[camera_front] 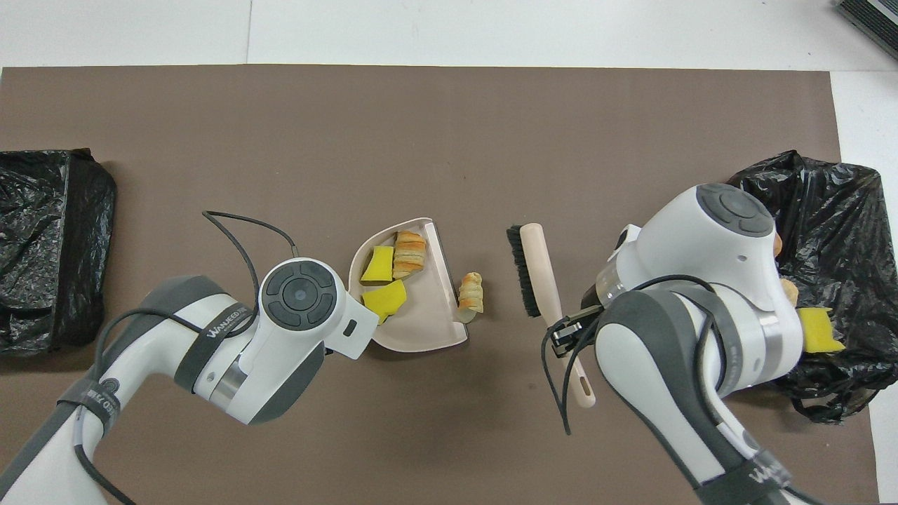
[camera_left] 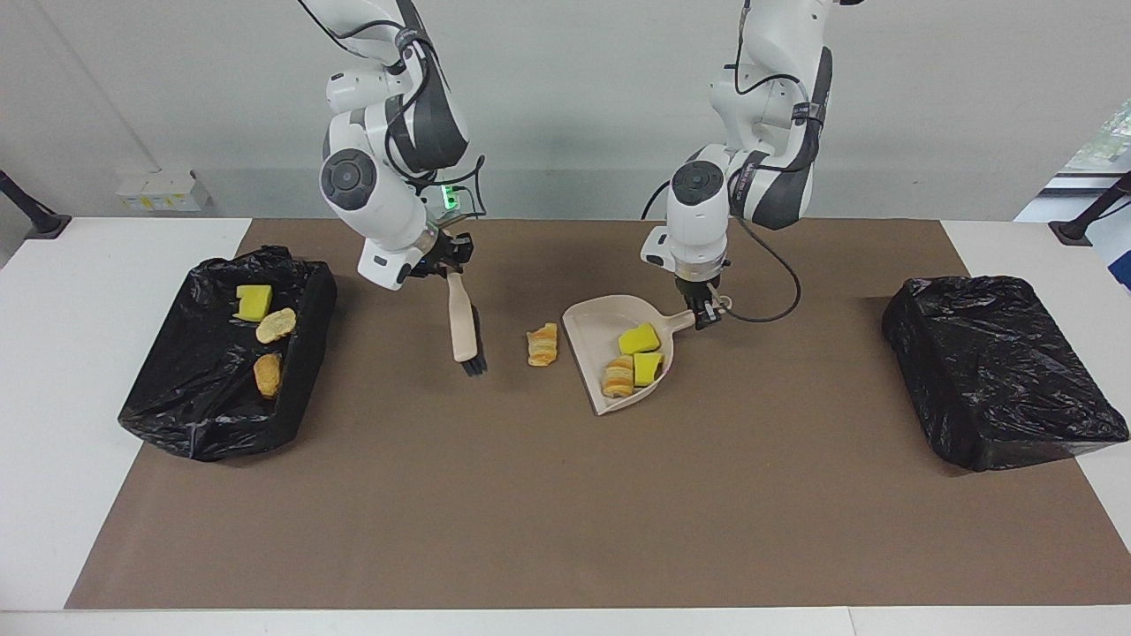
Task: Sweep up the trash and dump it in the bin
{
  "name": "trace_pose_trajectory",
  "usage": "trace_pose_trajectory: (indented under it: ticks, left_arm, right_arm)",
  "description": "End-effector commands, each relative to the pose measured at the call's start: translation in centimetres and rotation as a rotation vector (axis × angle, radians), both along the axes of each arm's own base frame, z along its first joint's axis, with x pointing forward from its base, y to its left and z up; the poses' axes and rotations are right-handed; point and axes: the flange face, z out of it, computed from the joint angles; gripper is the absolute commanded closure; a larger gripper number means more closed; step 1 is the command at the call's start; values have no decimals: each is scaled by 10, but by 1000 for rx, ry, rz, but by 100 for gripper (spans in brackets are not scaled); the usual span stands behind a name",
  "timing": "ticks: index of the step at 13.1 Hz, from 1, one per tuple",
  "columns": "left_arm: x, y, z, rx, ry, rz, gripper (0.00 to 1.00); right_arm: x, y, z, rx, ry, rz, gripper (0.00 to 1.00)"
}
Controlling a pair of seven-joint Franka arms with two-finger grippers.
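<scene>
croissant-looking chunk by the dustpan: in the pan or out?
Out. The striped brown chunk lies on the brown mat just beside the dustpan's open edge, between pan and brush. Three other pieces sit inside the pan.

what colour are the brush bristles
Black, on a beige brush held by the right gripper; clearest in the overhead view.

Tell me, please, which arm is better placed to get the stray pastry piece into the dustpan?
The right arm, probably. Its gripper holds the brush, whose bristles sit beside the stray piece, with the dustpan's open edge just past it. The left gripper is occupied holding the dustpan handle.
</scene>
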Motion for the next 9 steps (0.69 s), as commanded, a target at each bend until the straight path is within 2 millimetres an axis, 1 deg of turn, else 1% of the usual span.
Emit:
trace_pose_trajectory:
  ticks: [1, 2, 3, 5, 6, 8, 9]
  left_arm:
    - [-5, 10, -1, 4, -1, -4, 100]
    - [-6, 8, -1, 5, -1, -3, 100]
    - [-7, 8, -1, 6, 0, -2, 100]
    - [-8, 6, -1, 6, 0, -4, 100]
    - [-8, 6, 0, 6, -2, -4, 100]
    - [-8, 5, 0, 4, -3, -3, 100]
    - [-8, 5, 0, 5, -4, -2, 100]
  right_arm:
    - [-6, -35, 2, -36, 0, 28, 100]
    - [-9, -47, -2, -51, -1, 34, 100]
    - [-14, -52, -5, -51, -11, 42, 100]
    - [-18, -43, -14, -61, -58, 53, 100]
    - [-21, -27, -24, -78, -49, 80, 100]
    - [-25, 0, -44, -107, -53, 72, 100]
    - [-25, 12, -59, -122, -29, 68, 100]
